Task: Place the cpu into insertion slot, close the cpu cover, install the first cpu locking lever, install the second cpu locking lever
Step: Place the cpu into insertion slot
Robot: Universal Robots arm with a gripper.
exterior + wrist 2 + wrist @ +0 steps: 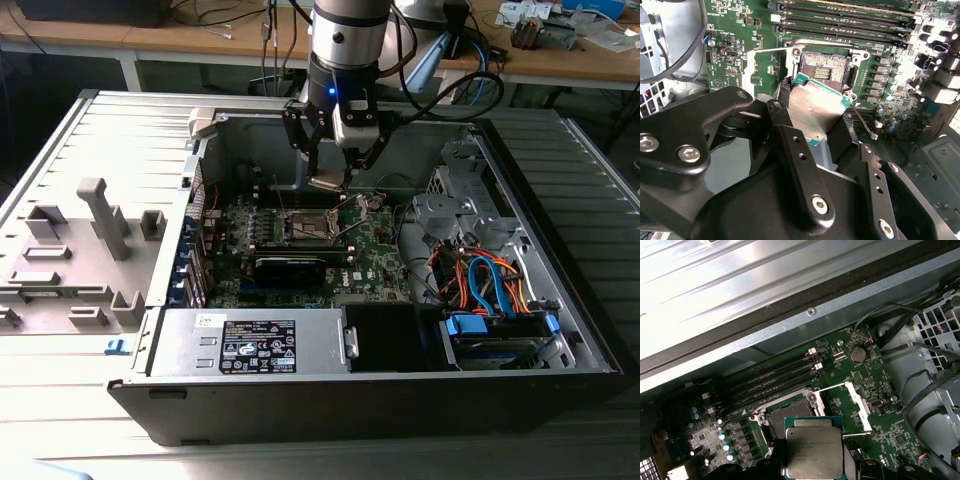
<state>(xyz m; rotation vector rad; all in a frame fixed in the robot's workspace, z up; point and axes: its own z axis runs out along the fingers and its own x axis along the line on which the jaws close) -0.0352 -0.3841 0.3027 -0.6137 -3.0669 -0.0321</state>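
Open case [400, 405] | hand [812, 120] grips cpu [814, 452] | second wrist view: insertion slot [825, 70] bare

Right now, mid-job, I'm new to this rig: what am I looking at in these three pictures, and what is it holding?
The exterior view shows a grey robot arm reaching into an open metal computer case. The two wrist views come from cameras riding on the arm, looking past its black claw. The claw grips a small flat square silver-grey chip, the cpu, above the square dark-centred insertion slot in the green circuit board. The thin silvery frame of the cpu cover stands open beside the slot.
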